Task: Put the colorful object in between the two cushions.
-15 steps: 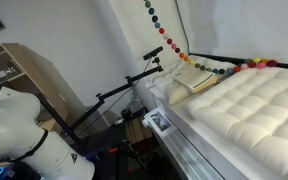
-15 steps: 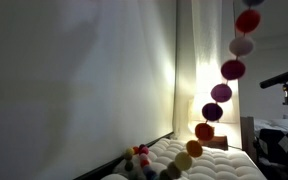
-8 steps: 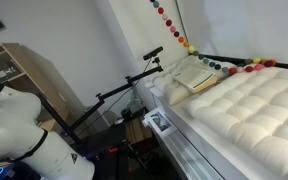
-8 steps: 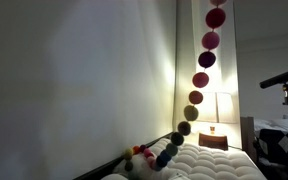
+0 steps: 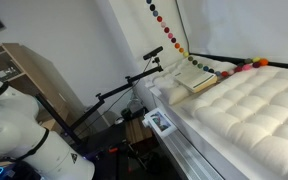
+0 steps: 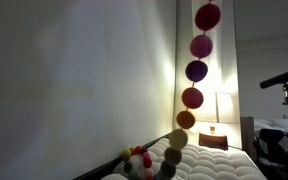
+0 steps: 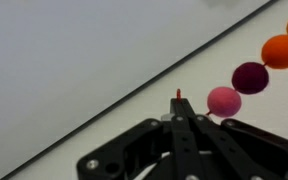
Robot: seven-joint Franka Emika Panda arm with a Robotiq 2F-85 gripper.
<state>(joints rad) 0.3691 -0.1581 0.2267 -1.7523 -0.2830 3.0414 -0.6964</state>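
Left of the frame in an exterior view stand the white robot base (image 5: 9,125) and a black camera stand (image 5: 124,85). Right of them, the colorful object (image 5: 174,45) hangs as a slanting line from above the picture's top down to the far left corner of the bed top. It is held high, by all appearances, so the loose length can be swung over and let down into the gap between the cushions.

The string's lower end trails along the far edge of the tufted cushion (image 5: 244,110), passing just behind the book on the smaller flat cushion (image 5: 194,76) at that corner. That makes two cushions, lying side by side, and one string.

In an exterior view about eight beads of the colorful object (image 6: 196,71) can be counted clear in the air above a small heap (image 6: 139,158) on the tufted cushion (image 6: 199,160).

The wrist view shows one gripper (image 7: 179,108), its jaws together and judged pinched on the string, with four beads (image 7: 250,77) leading off to the right.
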